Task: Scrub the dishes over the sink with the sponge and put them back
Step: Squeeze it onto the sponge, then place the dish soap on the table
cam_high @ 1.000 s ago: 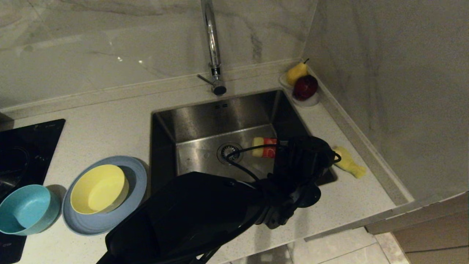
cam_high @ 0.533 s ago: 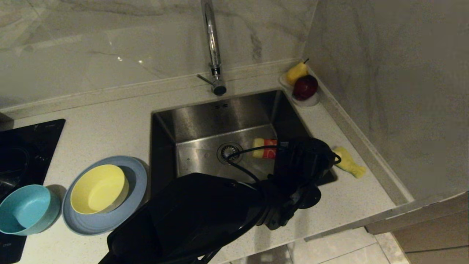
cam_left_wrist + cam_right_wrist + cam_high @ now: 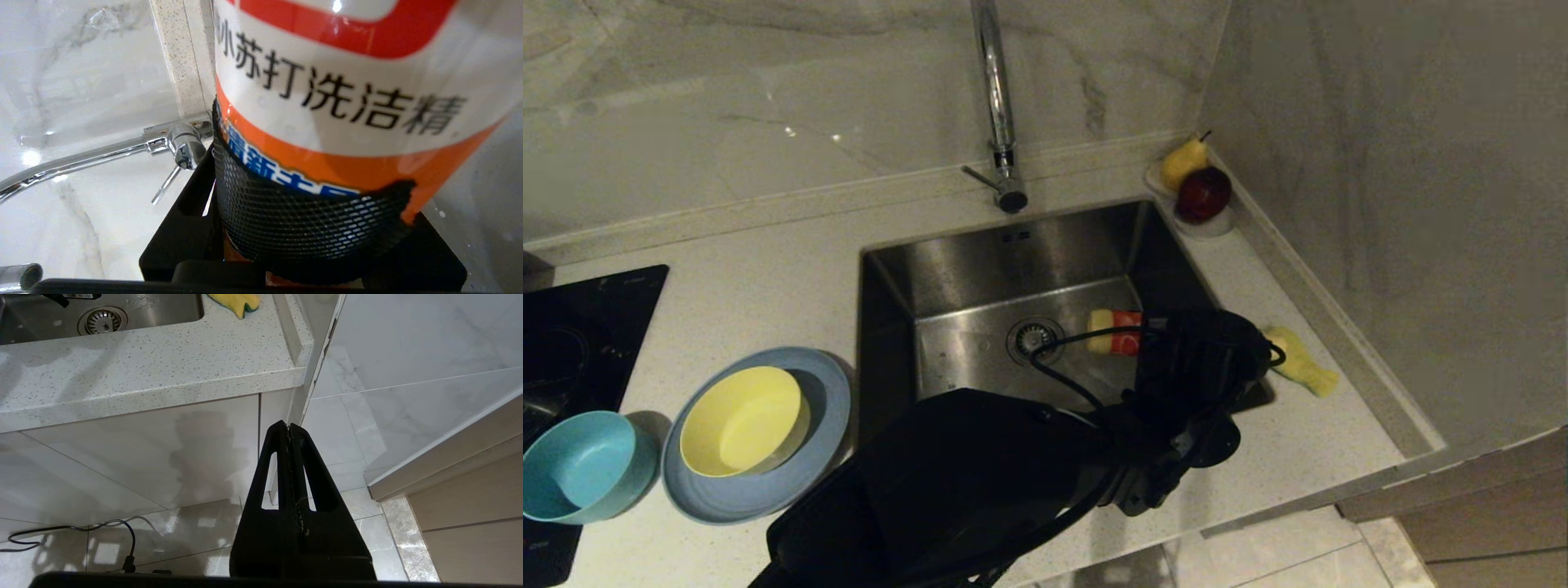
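My left gripper (image 3: 1156, 339) reaches over the right side of the sink (image 3: 980, 269) and is shut on an orange-and-white detergent bottle (image 3: 1112, 331), held lying sideways above the basin. Close up, the bottle (image 3: 347, 102) fills the left wrist view, with a black mesh finger pad (image 3: 302, 220) pressed against it. The yellow sponge (image 3: 1303, 369) lies on the counter right of the sink, just beyond the gripper. On the counter to the left, the yellow bowl (image 3: 739, 420) sits in the blue-grey plate (image 3: 829, 400), and the teal bowl (image 3: 576, 465) stands beside them. My right gripper (image 3: 289, 426) hangs shut out past the front counter edge, higher than the counter top.
A tall chrome tap (image 3: 996, 106) rises behind the sink. A pear (image 3: 1183, 162) and a red apple (image 3: 1203, 194) sit in a small dish in the back right corner. A black cooktop (image 3: 572, 327) lies at the far left. Walls close the back and right sides.
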{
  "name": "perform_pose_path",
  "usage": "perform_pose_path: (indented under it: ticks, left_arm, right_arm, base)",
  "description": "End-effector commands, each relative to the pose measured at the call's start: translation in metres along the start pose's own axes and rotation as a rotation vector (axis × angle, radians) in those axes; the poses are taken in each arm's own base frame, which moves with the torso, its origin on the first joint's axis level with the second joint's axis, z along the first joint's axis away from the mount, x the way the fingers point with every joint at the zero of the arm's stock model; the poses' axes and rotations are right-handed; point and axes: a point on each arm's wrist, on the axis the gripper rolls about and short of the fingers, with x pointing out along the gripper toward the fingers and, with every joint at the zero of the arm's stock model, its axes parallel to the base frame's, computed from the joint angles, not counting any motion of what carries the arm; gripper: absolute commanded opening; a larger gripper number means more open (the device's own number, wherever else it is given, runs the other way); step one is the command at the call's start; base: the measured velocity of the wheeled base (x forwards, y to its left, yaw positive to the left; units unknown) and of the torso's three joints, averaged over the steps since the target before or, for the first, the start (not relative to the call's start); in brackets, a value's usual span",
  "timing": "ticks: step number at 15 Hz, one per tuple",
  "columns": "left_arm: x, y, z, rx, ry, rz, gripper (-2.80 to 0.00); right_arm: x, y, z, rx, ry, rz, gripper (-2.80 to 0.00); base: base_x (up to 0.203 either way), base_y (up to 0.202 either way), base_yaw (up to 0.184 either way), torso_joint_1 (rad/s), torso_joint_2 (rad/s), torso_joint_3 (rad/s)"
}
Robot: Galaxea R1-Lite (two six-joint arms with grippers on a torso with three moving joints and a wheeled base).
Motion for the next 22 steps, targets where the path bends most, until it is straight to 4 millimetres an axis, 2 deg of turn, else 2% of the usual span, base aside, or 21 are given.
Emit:
perform_pose_path:
  ticks: [1, 8, 12, 16, 22]
  left_arm:
    - [0.001, -0.004, 0.0, 0.01, 0.007, 0.001, -2.8]
    - [0.001, -0.007, 0.001, 0.015, 0.006, -0.002, -2.8]
    - [0.001, 0.002, 0.0, -0.044, 0.006, 0.033, -2.8]
    - [-0.002, 0.03, -0.004, -0.147, 0.015, 0.093, -2.8]
    - [-0.019, 0.091, -0.018, -0.395, -0.01, 0.158, -2.8]
  right_arm:
    - [0.0, 0.0, 0.0, -0.001, -0.002, 0.0, -2.8]
    - [0.0, 0.0, 0.0, -0.001, -0.002, 0.0, -2.8]
    - [0.0, 0.0, 0.0, 0.0, -0.002, 0.0, -2.8]
    - [0.0, 0.0, 0.0, 0.001, -0.002, 0.0, -2.8]
    - [0.0, 0.0, 0.0, -0.001, -0.002, 0.0, -2.8]
  base:
    - [0.0, 0.0, 0.0, 0.0, 0.0, 0.0]
    - [0.0, 0.0, 0.0, 0.0, 0.0, 0.0]
    - [0.0, 0.0, 0.0, 0.0, 0.0, 0.0]
    - [0.0, 0.0, 0.0, 0.0, 0.0, 0.0]
    - [0.0, 0.0, 0.0, 0.0, 0.0, 0.0]
